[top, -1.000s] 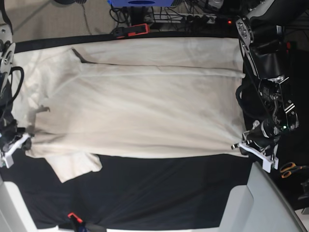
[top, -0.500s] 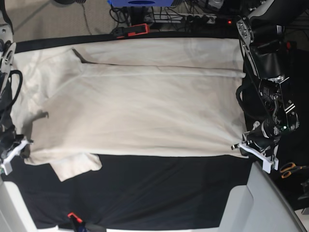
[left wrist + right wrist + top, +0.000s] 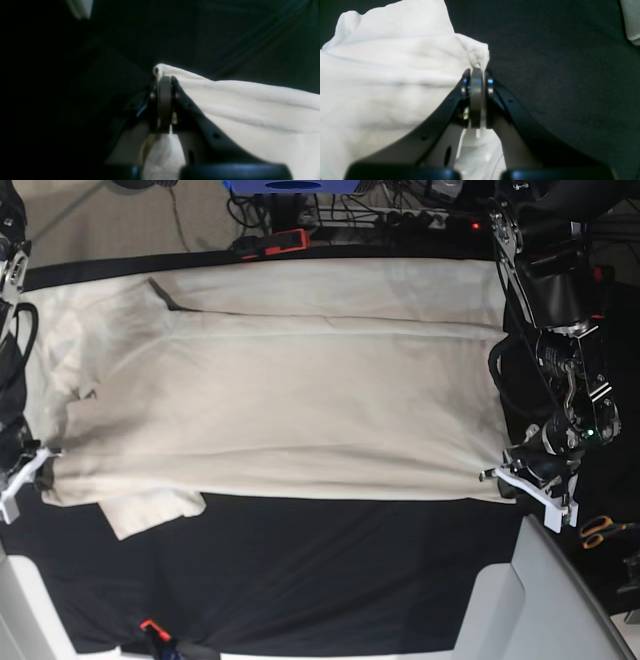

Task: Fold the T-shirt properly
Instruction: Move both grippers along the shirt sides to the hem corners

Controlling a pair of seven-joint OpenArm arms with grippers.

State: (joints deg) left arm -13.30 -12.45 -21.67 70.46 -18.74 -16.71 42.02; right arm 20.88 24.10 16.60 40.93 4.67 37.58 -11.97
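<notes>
The cream T-shirt [image 3: 280,400] lies spread across the black tablecloth [image 3: 330,570], collar end at the left, hem at the right, one sleeve [image 3: 150,512] sticking out at the lower left. My left gripper [image 3: 503,476] is shut on the hem's near corner at the base view's right; the left wrist view shows its fingers [image 3: 163,105] pinching cream cloth [image 3: 250,105]. My right gripper [image 3: 38,465] is shut on the shoulder edge at the base view's left; the right wrist view shows its fingers [image 3: 477,100] clamped on a fold of the shirt [image 3: 382,75].
An orange-handled clamp [image 3: 275,243] sits at the table's far edge and another clamp [image 3: 152,630] at the near edge. Orange scissors [image 3: 600,530] lie at the right. A grey-white cover [image 3: 540,600] fills the lower right corner. Cables and a blue box [image 3: 295,188] lie behind the table.
My right gripper has raised the shoulder edge a little. The lower sleeve rose a little with it. My left gripper stayed almost still.
</notes>
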